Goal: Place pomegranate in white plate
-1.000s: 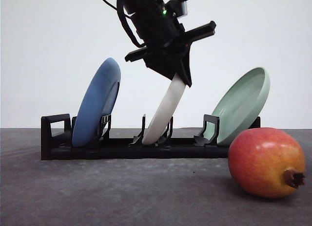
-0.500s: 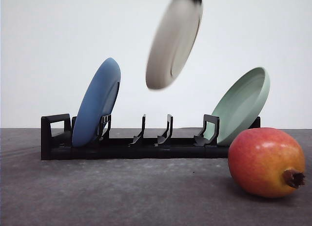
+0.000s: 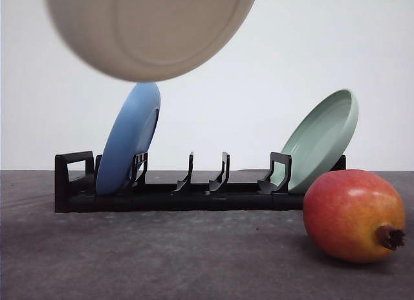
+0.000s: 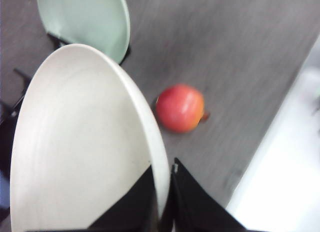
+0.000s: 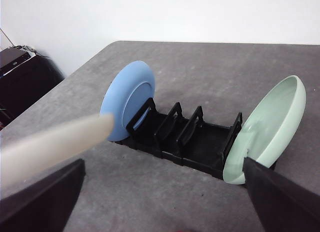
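One red-orange pomegranate (image 3: pixel 354 214); dark crown stub

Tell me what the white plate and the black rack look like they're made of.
White plate: matte cream surface, faint concentric rings, no glare; it looks like ceramic or melamine, can't tell which. The left claw pinches its rim. Rack: uniform black, thin molded dividers with a slight sheen, probably plastic.

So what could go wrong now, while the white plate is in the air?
1. The left gripper pinches the white plate only at its rim, and the plate looks motion-blurred, so it might slip or swing.
2. The pomegranate lies loose on the table, so a plate set down close by might nudge it into rolling.
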Tool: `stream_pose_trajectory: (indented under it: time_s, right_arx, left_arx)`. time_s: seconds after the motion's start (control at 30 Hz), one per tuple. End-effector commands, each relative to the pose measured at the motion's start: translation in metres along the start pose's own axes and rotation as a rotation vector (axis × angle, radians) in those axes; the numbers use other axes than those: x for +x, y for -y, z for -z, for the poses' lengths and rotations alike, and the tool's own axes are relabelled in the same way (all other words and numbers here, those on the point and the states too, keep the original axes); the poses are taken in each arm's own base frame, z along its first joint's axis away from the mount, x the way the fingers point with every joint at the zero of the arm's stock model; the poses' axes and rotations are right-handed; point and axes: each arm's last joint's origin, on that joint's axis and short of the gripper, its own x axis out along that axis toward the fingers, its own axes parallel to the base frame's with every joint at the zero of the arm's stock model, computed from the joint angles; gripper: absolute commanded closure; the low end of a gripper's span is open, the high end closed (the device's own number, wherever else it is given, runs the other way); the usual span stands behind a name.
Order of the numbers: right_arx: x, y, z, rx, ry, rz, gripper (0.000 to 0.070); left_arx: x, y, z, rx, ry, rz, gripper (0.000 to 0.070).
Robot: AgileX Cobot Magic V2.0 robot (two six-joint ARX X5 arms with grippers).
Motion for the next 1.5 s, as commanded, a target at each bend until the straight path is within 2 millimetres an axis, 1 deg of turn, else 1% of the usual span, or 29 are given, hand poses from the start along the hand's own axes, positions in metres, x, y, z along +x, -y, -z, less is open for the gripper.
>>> stream_pose_trajectory:
  time_s: [0.0, 0.1, 0.2, 0.3, 0.43, 0.63, 0.73, 0.83, 0.97, 1.0, 1.13, 1.23, 1.27, 1.3, 1.47]
  right_arx:
    - [-0.002, -0.002, -0.004, -0.002, 0.013, -0.007, 0.0057]
    - [-0.002, -0.002, -0.004, 0.000, 0.010, -0.007, 0.0057]
    - [-0.002, -0.002, -0.004, 0.001, 0.009, -0.006, 0.0057]
    - [-0.002, -0.002, -0.004, 0.002, 0.009, -0.007, 0.0057]
    - [-0.002, -0.002, -0.003, 0.006, 0.004, -0.006, 0.0057]
    - [-0.002, -0.002, -0.002, 0.011, -0.002, -0.006, 0.0057]
    - [-0.002, -0.002, -0.002, 0.011, -0.002, -0.005, 0.0057]
    - [-0.002, -0.002, -0.002, 0.011, -0.003, -0.005, 0.0057]
    - [-0.002, -0.002, -0.002, 0.011, -0.003, -0.005, 0.0057]
    - [-0.002, -0.002, -0.002, 0.012, -0.003, -0.005, 0.0057]
    - [-0.001, -0.002, -0.002, 0.013, -0.005, -0.005, 0.0057]
    - [-0.001, -0.002, -0.002, 0.012, -0.007, -0.011, 0.0057]
    - [0.000, -0.003, -0.002, 0.011, -0.011, -0.016, 0.0057]
    - [0.001, -0.003, -0.002, 0.012, -0.016, -0.021, 0.0057]
    - [0.006, -0.004, 0.001, 0.028, -0.061, -0.051, 0.0057]
  left_arx:
    - [0.010, 0.015, 0.006, 0.053, -0.020, -0.034, 0.0691]
    - [0.029, 0.033, 0.027, 0.104, -0.060, -0.061, 0.0691]
    - [0.053, 0.047, 0.051, 0.133, -0.083, -0.067, 0.0691]
    - [0.080, 0.056, 0.074, 0.143, -0.081, -0.062, 0.0691]
    - [0.112, 0.063, 0.099, 0.181, -0.130, -0.134, 0.0691]
    - [0.152, 0.076, 0.113, 0.224, -0.205, -0.180, 0.0691]
    - [0.167, 0.081, 0.120, 0.226, -0.239, -0.189, 0.0690]
    - [0.177, 0.084, 0.125, 0.217, -0.260, -0.196, 0.0682]
    - [0.180, 0.085, 0.125, 0.203, -0.255, -0.197, 0.0651]
    - [0.180, 0.085, 0.125, 0.197, -0.252, -0.197, 0.0612]
    - [0.176, 0.083, 0.122, 0.170, -0.234, -0.212, 0.0355]
    - [0.169, 0.081, 0.118, 0.139, -0.210, -0.212, 0.0197]
    - [0.166, 0.080, 0.117, 0.125, -0.200, -0.211, 0.0161]
    - [0.163, 0.079, 0.115, 0.112, -0.188, -0.209, 0.0135]
    - [0.137, 0.071, 0.104, 0.041, -0.119, -0.194, 0.0131]
